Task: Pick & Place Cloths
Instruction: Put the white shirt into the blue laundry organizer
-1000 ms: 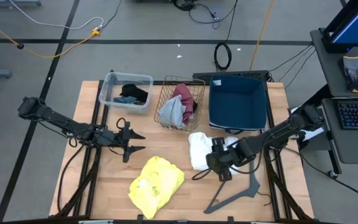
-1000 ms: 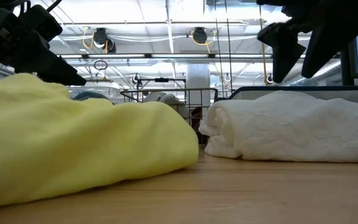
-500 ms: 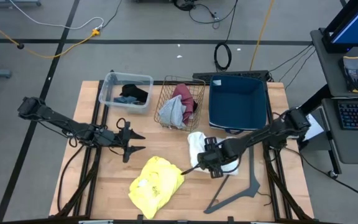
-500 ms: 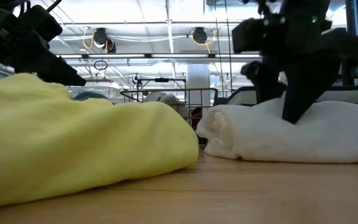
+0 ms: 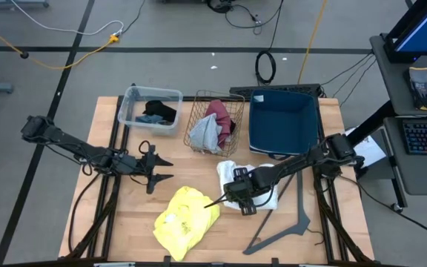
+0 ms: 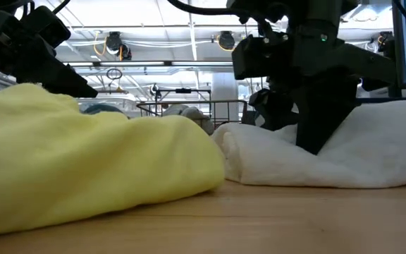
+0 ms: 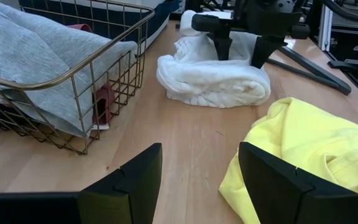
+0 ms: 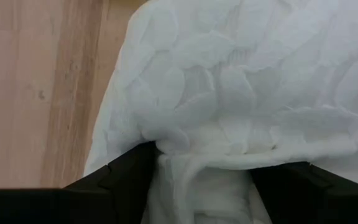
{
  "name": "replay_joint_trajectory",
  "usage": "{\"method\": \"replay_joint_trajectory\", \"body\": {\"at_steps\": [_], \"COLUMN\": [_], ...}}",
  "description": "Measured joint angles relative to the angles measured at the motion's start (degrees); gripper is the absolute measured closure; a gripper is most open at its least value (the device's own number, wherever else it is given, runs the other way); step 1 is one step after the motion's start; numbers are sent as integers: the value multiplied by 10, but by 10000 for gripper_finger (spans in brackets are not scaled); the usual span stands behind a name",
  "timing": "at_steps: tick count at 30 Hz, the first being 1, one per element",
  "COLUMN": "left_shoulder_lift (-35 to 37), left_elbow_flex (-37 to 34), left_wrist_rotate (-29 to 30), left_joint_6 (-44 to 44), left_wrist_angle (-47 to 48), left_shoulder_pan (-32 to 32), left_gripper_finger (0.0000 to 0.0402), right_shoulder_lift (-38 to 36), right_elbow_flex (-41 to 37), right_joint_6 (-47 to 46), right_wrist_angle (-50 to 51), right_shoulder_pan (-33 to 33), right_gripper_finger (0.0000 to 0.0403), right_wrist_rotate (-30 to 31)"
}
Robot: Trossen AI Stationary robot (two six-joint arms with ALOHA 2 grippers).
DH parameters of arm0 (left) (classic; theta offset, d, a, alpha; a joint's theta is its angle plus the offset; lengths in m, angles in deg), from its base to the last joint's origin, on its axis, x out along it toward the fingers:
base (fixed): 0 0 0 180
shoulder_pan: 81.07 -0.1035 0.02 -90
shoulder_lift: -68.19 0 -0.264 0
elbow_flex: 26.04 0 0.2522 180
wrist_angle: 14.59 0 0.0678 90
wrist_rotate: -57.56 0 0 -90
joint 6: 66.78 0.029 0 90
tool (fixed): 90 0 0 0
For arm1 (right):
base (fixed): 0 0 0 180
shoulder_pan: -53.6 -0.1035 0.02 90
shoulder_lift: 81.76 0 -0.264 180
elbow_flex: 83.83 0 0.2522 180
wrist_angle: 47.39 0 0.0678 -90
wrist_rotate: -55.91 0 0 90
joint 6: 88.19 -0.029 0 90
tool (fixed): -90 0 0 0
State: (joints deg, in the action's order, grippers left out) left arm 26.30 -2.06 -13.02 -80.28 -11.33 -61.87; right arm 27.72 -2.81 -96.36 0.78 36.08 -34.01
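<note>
The main risk lay at the near middle of the table. The yellow cloth (image 5: 186, 214) sat at the near edge, and the white cloth (image 5: 237, 180) lay just beyond it to the right, close to touching. If the fingers closed on only a top fold, the white cloth might have slipped out on the lift, or a hanging end might have dragged across the yellow cloth and shifted it. To the near right the grey hanger bar (image 5: 291, 219) lay just beside the white cloth and could have snagged a trailing corner.

The right gripper (image 5: 237, 194) was down on the near end of the white cloth with its fingers spread wide and pressed into the fabric, a bunched ridge rising between them. It was touching the cloth but had not yet pinched it.

The left gripper (image 5: 160, 168) hovered over bare wood left of centre, fingers parted about halfway, holding nothing and well clear of both loose cloths.

Farther back, the wire basket (image 5: 199, 111) held the maroon cloth (image 5: 222, 116) and a grey cloth (image 5: 204, 133). To its left the clear bin (image 5: 130, 98) held the black cloth (image 5: 164, 108) and the teal cloth (image 5: 151, 119). The blue tray (image 5: 283, 126) stood at far right.
</note>
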Motion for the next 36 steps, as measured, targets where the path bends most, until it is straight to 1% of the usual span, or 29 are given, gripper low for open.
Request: {"method": "replay_joint_trajectory", "body": {"at_steps": [4,6,10,14,20,22,29,36], "left_shoulder_lift": [0,0,0,0,0,0,0,0], "left_elbow_flex": [0,0,0,0,0,0,0,0], "left_wrist_rotate": [0,0,0,0,0,0,0,0], "left_joint_6": [1,-1,-1,-1,-2,-2,-3,-6], "left_wrist_angle": [0,0,0,0,0,0,-1,-1], "left_shoulder_pan": [0,0,0,0,0,0,0,0], "left_gripper_finger": [188,188,188,188,188,188,188,188], "right_shoulder_lift": [-3,-2,-2,-2,-2,-2,-13,-81], "right_elbow_flex": [0,0,-1,-1,-1,-1,-2,-5], "right_joint_6": [0,0,-1,-1,-1,-1,4,-1], "right_wrist_angle": [-2,-1,-1,-1,-2,-6,-45,-62], "right_shoulder_pan": [0,2,5,5,4,4,2,1], "right_gripper_finger": [151,154,179,231,337,365,367,367], "right_wrist_rotate": [-3,-15,-38,-49,-53,-54,-84,-90]}}
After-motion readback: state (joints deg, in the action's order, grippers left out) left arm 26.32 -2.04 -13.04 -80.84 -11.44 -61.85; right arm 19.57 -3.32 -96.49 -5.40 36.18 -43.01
